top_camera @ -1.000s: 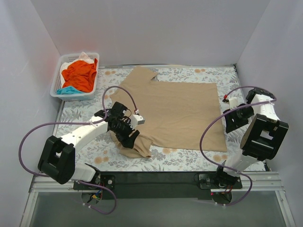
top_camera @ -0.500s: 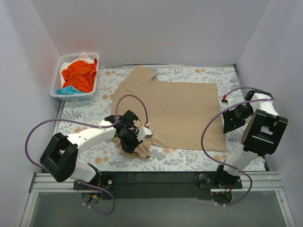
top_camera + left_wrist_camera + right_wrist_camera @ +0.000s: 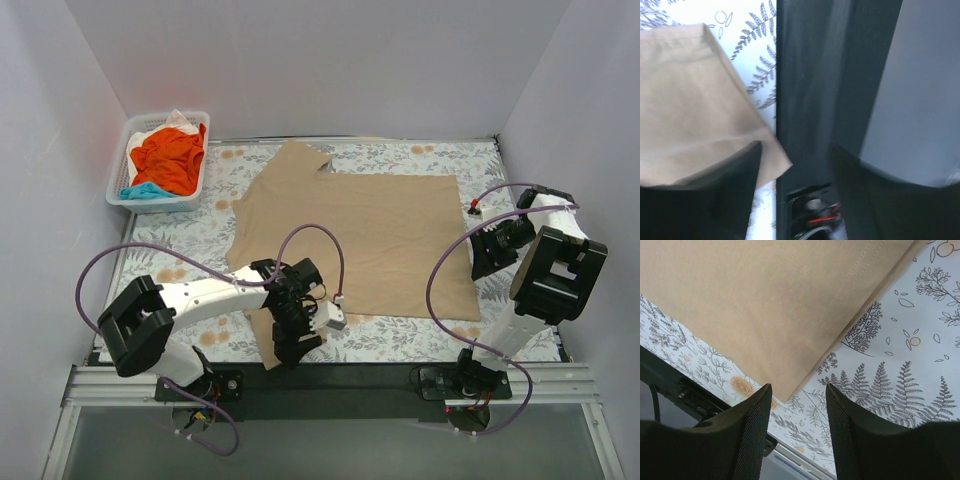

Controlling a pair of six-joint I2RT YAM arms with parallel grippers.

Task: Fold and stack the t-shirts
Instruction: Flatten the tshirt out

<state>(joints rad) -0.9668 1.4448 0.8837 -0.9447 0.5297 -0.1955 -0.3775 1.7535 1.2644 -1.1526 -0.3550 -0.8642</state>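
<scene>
A large tan t-shirt point(image 3: 370, 235) lies spread flat on the floral table cover. Its near-left sleeve point(image 3: 262, 332) reaches toward the front edge. My left gripper point(image 3: 288, 350) hovers over that edge, open. In the left wrist view the sleeve corner point(image 3: 690, 100) lies flat beside the left finger point(image 3: 715, 200), and the gap of the left gripper point(image 3: 795, 147) holds nothing. My right gripper point(image 3: 482, 262) is open above the shirt's near-right corner point(image 3: 765, 300), with the right gripper point(image 3: 797, 387) holding nothing. An orange t-shirt point(image 3: 170, 155), a teal piece point(image 3: 145, 190) and a white piece point(image 3: 180, 120) lie in the basket.
The white lattice basket point(image 3: 118, 185) stands at the back left corner. A black bar point(image 3: 330, 378) runs along the table's front edge, right under the left gripper. White walls close in the left, back and right sides.
The left arm swung from the bunched sleeve toward the front edge, and the sleeve now lies drawn out flat. Its jaws have parted. The right arm barely moved.
</scene>
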